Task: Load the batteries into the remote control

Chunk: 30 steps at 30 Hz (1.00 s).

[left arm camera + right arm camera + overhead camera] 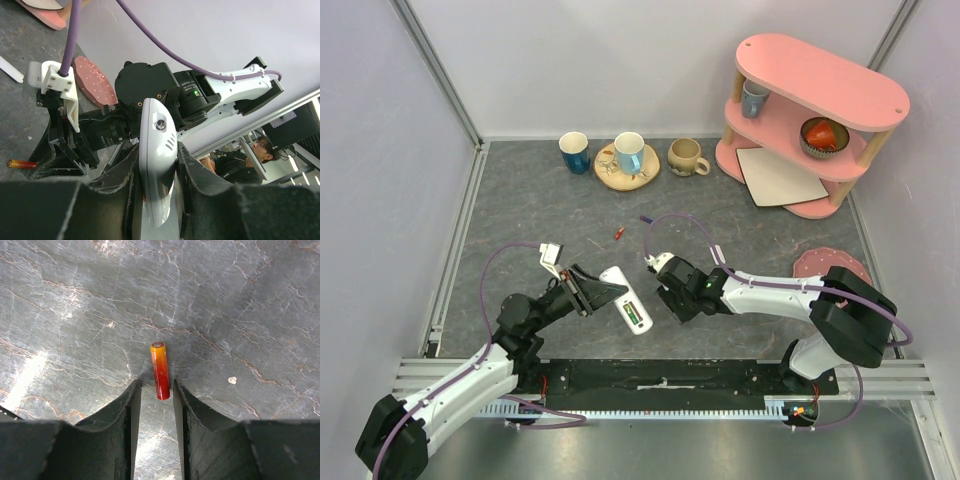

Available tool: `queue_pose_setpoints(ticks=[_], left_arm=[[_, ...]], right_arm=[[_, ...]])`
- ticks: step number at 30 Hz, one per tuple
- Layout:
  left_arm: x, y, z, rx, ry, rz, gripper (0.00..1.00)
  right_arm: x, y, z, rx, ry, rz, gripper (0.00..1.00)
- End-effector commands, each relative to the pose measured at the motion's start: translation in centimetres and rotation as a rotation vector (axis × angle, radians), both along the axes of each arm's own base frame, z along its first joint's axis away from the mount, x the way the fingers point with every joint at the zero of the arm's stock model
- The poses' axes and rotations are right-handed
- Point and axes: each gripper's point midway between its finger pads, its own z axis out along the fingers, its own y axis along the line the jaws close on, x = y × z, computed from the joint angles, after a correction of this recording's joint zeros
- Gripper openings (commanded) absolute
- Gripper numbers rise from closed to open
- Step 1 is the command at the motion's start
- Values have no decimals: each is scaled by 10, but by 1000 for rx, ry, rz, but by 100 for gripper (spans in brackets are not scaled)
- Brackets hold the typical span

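Grey marbled table [520, 200], pale walls around it. The left claw [157, 148] is pressed together on the white remote control [159, 170], pinching its front and back faces. From above, a green battery [634, 316] sits in the bay that faces up. The right claw [157, 386] stands spread, gripping nothing. A red-orange battery [160, 371] lies on the table, its near end showing in the gap between the tips. Far back stand cups [574, 152] and a pink shelf [820, 85].

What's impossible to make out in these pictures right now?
Remote control's buttons: top and left wrist views, that face is turned away.
Its battery bay: top view, too small to count free slots.
Red-orange battery: right wrist view, unclear whether the right pincer touches it.
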Motion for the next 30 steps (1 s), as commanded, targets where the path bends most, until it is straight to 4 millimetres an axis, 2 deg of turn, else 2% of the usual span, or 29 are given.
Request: queue_pose_setpoints(ticks=[1,10,13,15,19,22,25,30], left_arm=[[-2,2,-9,5,-27,3,2],[-2,2,-6,7,-34,4,2],[-1,1,-4,6,-35,4,2],[-1,1,-4,9,-33,6,2],[1,0,-2,11,-35,7,2],[3,0,0,11,-35,15,2],[6,-2,1,16,-33,17,2],[13,-5,3,19,-29,28,2]], right_arm=[[-12,-6,-2,-21,43,26,38],[-17,-10,-12,-46,76,20,23],[-17,-11,-17,-54,83,-3,13],[-18,-11,-23,-59,92,-19,1],[-19,-10,-30,-29,122,-55,0],[-14,-8,-26,34,124,-105,0],[0,-3,-2,139,69,-144,0],[17,-7,34,214,-26,-188,0]])
